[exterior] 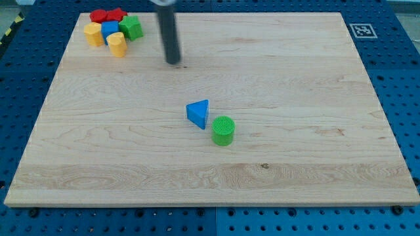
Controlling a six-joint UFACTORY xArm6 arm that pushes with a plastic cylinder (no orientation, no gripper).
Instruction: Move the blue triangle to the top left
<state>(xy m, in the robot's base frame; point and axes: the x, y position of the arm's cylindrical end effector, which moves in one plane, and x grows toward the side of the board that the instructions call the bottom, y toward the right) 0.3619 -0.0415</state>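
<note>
The blue triangle (pixel 199 113) lies near the middle of the wooden board (pixel 295 78). A green cylinder (pixel 223 130) stands just to its lower right, close beside it. My tip (pixel 173 62) is the lower end of the dark rod, up and to the left of the blue triangle, well apart from it. The tip touches no block.
A cluster of blocks sits at the board's top left corner: two red blocks (pixel 107 16), a blue block (pixel 109 29), a green block (pixel 131 27) and two yellow blocks (pixel 94 34) (pixel 117 44). A marker tag (pixel 361 30) is at the top right.
</note>
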